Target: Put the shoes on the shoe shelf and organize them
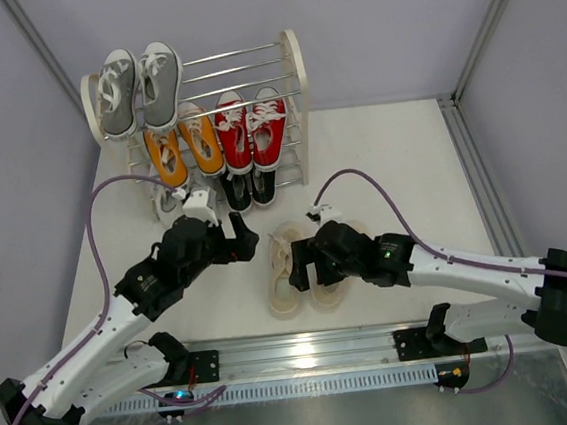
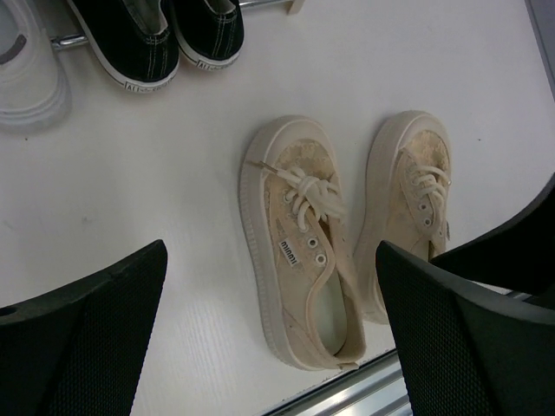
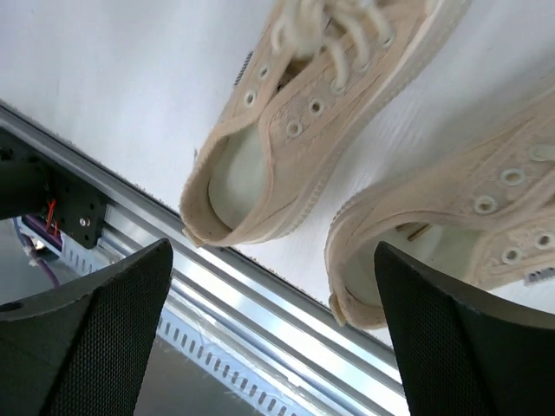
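The left gripper (image 1: 244, 241) is hovering spread wide and empty beside the beige sneakers (image 2: 299, 243) lying paired on the table (image 1: 389, 162) before the shoe shelf (image 1: 296, 81), one showing an illegible side tag (image 2: 288, 251), while the right gripper (image 1: 303, 261) is hanging agape over their heels.

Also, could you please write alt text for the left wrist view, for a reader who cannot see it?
A pair of beige lace-up sneakers lies side by side on a white table, seen from above between the black fingers of the open left gripper. Two black sneakers and part of a white shoe sit at the top edge.
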`<state>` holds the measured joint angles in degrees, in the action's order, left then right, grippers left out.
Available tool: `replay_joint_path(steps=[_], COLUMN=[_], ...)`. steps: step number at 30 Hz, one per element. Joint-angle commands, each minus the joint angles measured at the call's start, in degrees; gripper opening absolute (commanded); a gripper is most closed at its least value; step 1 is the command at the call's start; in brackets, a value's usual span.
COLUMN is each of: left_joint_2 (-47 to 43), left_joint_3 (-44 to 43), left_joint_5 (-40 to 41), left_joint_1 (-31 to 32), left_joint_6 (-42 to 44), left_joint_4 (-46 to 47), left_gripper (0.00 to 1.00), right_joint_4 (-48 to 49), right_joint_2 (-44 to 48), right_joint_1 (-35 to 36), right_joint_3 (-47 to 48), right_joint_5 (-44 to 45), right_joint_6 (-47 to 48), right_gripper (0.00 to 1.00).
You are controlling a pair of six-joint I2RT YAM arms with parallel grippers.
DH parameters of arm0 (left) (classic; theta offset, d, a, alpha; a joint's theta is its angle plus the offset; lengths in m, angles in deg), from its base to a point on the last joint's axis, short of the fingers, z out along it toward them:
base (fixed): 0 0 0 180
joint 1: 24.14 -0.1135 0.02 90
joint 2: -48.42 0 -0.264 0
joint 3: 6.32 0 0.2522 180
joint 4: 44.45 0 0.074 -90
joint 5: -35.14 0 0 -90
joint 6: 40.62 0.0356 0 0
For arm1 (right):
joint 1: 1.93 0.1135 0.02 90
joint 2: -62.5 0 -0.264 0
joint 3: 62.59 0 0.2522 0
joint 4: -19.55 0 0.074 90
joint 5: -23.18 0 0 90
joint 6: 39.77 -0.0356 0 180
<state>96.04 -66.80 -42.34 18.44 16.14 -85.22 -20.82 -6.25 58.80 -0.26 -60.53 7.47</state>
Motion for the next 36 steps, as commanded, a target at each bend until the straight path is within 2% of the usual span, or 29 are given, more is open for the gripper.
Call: replay_joint_path(steps=[1,3,5,7,9,10,11,13,14,15,16,20,26,32,36], left_joint_2=[-2.1,-2.6,-2.1,-1.2,0.3,0.9,1.5,4.0,4.8,6.3,6.8,9.5,12.9,13.0,12.7], left_joint_3=[2.9,4.4,7.1,8.6,9.5,10.1,11.2,12.1,13.0,13.7,14.4,16.5,18.9,19.9,20.3], left_joint_5=[1.1,1.8,2.0,1.4,0.2,-0.2,-0.2,0.5,0.8,1.5,2.2,-0.6,-2.7,-2.7,-2.6], left_joint_1=[0.4,0.5,0.5,0.5,0.6,0.7,0.7,0.7,0.7,0.7,0.7,0.7,0.7,0.7,0.7], left_joint_6=[-2.1,-3.6,-4.7,-6.1,-7.1,-7.8,-8.2,-8.8,-9.1,-9.7,-10.5,-13.2,-15.0,-15.6,-15.8], left_joint_4=[2.9,4.1,5.3,6.5,8.7,9.4,10.1,11.8,12.4,13.1,15.4,20.1,24.1,25.4,25.6], left_gripper=[1.00,0.98,0.93,0.89,0.82,0.78,0.68,0.49,0.22,0.08,0.00,0.00,0.00,0.00,0.00], right_joint_4=[-1.9,-6.1,-12.6,-16.7,-16.8,-15.2,-11.6,-7.8,-5.1,-4.7,-4.0,3.7,17.4,23.0,23.9], right_joint_2=[6.9,9.2,12.8,15.2,19.0,20.3,21.9,26.3,27.6,29.1,29.3,22.5,7.2,-3.6,-5.4], right_joint_1=[0.2,0.2,0.1,-2.5,-8.1,-15.7,-20.3,-29.3,-31.4,-32.9,-35.0,-38.6,-39.2,-39.1,-38.9], right_joint_3=[-0.3,-0.8,-1.7,-3.6,-9.2,-11.6,-14.1,-20.9,-22.5,-24.3,-24.8,-25.5,-25.9,-22.0,-20.7], right_joint_5=[8.1,12.7,23.1,28.5,27.8,24.7,19.9,16.2,14.4,14.1,14.0,6.7,-4.3,-11.3,-14.4], right_joint_6=[-1.3,-2.1,-7.0,-13.0,-12.6,-11.5,-9.5,-7.8,-6.8,-6.6,-5.8,-1.0,2.3,5.7,6.7], right_gripper=[0.97,0.97,0.98,0.97,0.97,1.00,0.94,0.66,0.46,0.05,0.04,0.04,0.04,0.04,0.04])
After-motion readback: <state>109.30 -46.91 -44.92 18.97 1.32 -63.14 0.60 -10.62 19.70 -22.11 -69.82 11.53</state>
